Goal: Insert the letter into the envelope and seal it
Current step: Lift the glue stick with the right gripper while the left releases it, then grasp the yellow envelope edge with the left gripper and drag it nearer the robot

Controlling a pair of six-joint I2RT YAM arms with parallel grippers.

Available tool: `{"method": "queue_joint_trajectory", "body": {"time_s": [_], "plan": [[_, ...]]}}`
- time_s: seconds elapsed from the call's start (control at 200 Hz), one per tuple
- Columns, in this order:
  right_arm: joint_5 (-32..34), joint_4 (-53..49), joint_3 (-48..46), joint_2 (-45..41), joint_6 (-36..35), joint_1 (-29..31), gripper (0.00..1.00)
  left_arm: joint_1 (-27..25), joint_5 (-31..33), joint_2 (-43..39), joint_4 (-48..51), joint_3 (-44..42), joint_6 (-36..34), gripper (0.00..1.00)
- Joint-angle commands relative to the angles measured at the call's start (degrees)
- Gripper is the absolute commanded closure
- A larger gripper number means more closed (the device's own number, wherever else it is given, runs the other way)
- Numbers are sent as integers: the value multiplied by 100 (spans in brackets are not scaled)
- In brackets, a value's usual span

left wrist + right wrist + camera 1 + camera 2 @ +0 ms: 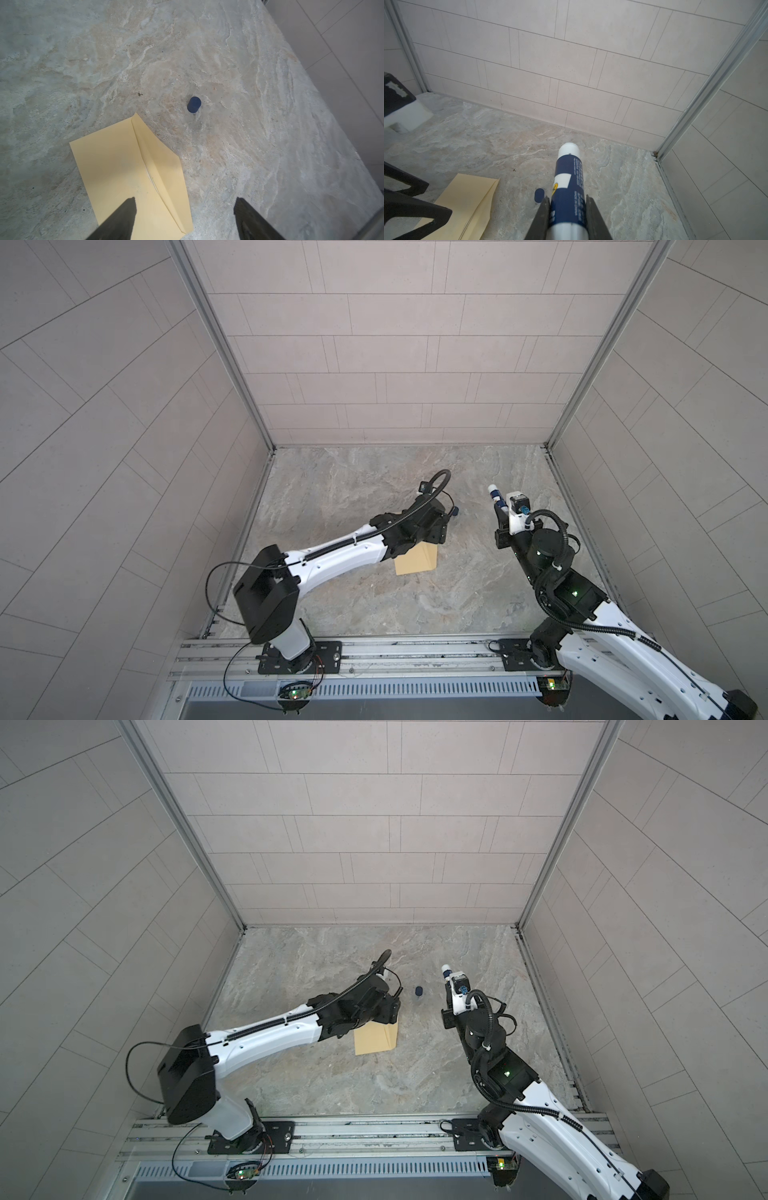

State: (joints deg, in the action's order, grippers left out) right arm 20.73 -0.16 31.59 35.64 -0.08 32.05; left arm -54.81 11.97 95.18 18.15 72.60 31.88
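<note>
One marble counter point(415, 605). One envelope point(116, 166) lies flat on it, directly under the left end effector point(185, 207), whose jaws are wide apart and grip nothing: one finger is over the paper, the other over bare counter. Both top views hide most of the envelope beneath that arm; both wrist views show its flap lying open. One glue stick point(568, 187), white tip bare, is clamped in the right end effector point(567, 199); its label print shows only in the right wrist view. One dark blue cap point(418, 991) sits ahead of the left end effector, between the two.
</note>
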Motion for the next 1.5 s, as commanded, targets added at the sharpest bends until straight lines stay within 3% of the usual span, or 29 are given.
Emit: {"method": "queue_joint_trajectory", "body": {"time_s": [0.0, 0.285, 0.605, 0.746, 0.866, 1.041, 1.271, 1.496], "plan": [[-6, -549, -23, -163, 412, -167, 100, -133, 649, 555, 703, 590, -72, 22], [19, -635, -195, -569, 453, -300, 100, -317, 1679, 2153, 1687, 1888, -48, 26], [-52, -634, -234, -607, 469, -344, 100, -340, 1874, 3109, 1839, 2427, -170, 31], [-56, -609, -279, -620, 489, -358, 100, -339, 1884, 3342, 1832, 2544, -243, 41], [-85, -599, -291, -649, 509, -367, 100, -346, 1866, 3416, 1730, 2514, -353, 57], [-132, -599, -288, -689, 488, -377, 100, -382, 1848, 3142, 1428, 2195, -857, 82], [-399, -722, -93, -659, 464, -384, 100, -464, 1532, 1791, 196, 621, -2261, 100], [-1086, -1448, 613, -313, 299, -388, 100, -518, 384, 134, -1178, -1473, -4231, 100]]}}
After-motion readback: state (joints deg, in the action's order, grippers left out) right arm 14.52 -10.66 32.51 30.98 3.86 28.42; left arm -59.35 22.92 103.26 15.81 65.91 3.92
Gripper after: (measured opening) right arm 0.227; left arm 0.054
